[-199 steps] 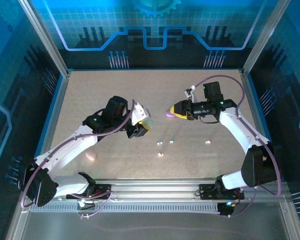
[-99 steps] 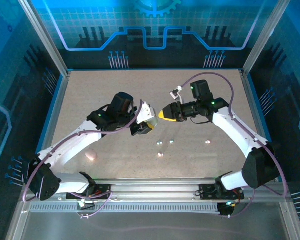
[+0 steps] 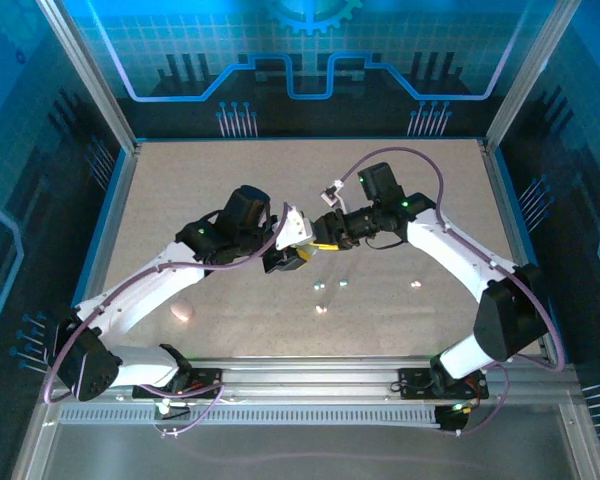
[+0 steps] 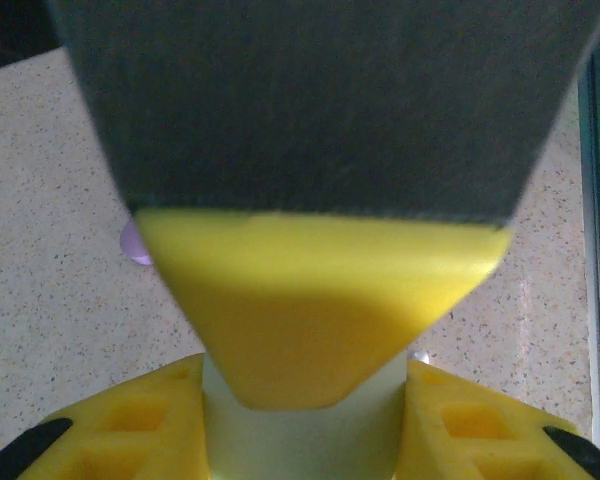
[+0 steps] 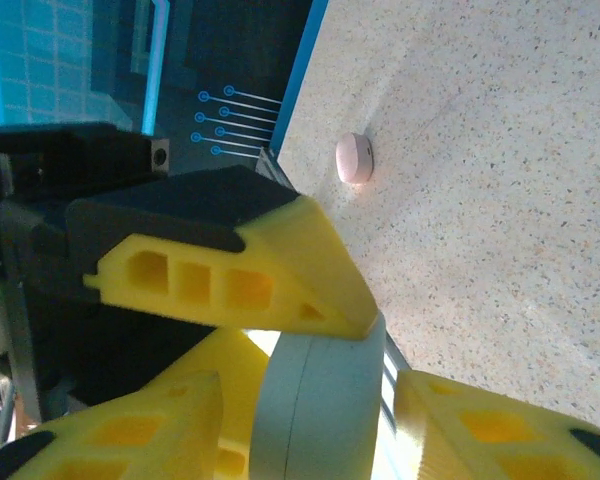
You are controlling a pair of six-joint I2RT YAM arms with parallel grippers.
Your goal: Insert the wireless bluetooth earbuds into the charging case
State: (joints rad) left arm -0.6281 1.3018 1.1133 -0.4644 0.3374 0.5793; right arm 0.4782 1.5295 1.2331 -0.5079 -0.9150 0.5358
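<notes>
meeting left hand (image 3: 301,251), right hand (image 3: 323,243); table (image 3: 180,190) edges far.

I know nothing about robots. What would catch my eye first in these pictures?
Two white arms meet at mid-table: the left gripper pinches a pale round case, and the right gripper has its yellow fingers either side of it. Tiny pale earbuds lie scattered on the speckled table nearer the arms' bases. A pink pebble-shaped case sits beside the left arm.
</notes>
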